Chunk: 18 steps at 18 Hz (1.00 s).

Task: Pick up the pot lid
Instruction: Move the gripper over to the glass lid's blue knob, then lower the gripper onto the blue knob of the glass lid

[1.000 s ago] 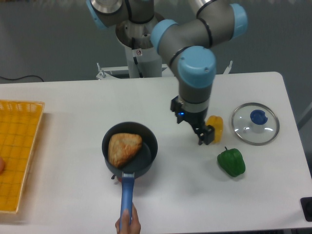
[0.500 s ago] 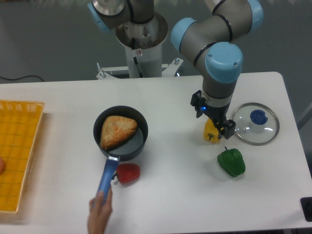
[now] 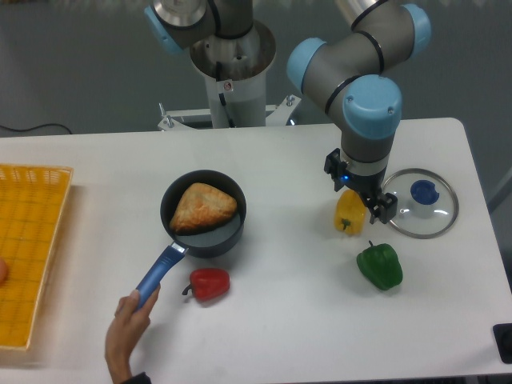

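My gripper (image 3: 360, 190) hangs over the right half of the table, its two fingertips spread apart and nothing held between them. Just right of it lies the pot lid (image 3: 426, 219), a round clear disc with a metallic rim and a blue knob (image 3: 424, 191). The right fingertip comes close to the lid's left edge in this view; whether it overlaps the rim I cannot tell.
Under the gripper is a yellow object (image 3: 347, 214), with a green pepper (image 3: 380, 266) in front. At left, a human hand (image 3: 126, 328) holds a black pan (image 3: 228, 240) containing brown food by its blue handle. A red pepper (image 3: 210, 285) and yellow crate (image 3: 36, 240) are nearby.
My gripper has moved right, toward the lid, and stays open. The hand and handle have swung left; the pan shifted left, then slightly back right, uncovering the red pepper.
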Tool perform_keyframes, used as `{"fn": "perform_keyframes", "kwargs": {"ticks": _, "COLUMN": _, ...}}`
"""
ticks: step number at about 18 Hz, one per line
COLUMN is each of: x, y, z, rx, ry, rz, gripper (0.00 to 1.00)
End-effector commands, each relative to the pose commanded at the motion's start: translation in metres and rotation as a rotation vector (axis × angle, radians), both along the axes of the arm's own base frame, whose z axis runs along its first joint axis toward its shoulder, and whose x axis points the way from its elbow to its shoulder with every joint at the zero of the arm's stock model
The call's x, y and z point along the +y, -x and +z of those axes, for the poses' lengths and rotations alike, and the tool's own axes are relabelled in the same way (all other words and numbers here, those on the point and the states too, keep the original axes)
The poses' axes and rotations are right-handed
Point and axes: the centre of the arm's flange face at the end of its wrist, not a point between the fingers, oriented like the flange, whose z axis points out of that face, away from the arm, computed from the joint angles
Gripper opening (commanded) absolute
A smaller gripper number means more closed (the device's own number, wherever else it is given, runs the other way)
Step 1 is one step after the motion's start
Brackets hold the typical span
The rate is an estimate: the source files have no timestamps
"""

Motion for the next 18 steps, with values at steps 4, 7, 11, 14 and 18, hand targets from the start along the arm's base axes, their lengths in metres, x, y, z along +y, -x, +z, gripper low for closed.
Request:
{"fn": "perform_keyframes", "kwargs": {"ticks": 4, "x": -0.029, "y": 0.02, "z": -0.023, "rx": 0.009, "ry": 0.06, "rz": -0.071, "gripper": 1.0}}
{"fn": "perform_keyframes", "kwargs": {"ticks": 7, "x": -0.052, "y": 0.038, "z": -0.032, "rx": -0.015, "ry": 0.058, "rz": -0.084, "gripper": 1.0}}
{"fn": "perform_keyframes", "kwargs": {"ticks": 11, "x": -0.073, "y": 0.063, "z": -0.053, "rx": -0.028, "ry": 0.058, "rz": -0.139, "gripper": 1.0}}
{"fn": "perform_keyframes", "kwargs": {"ticks": 14, "x": -0.09, "y": 0.075, "z": -0.061, "rx": -0.048, "ry": 0.068, "rz": -0.218, "gripper": 1.0}}
{"fn": "perform_keyframes", "kwargs": {"ticks": 18, "x": -0.105, "y": 0.091, "z": -0.068, "rx": -0.065, "ry": 0.052, "rz": -0.276, "gripper": 1.0}}
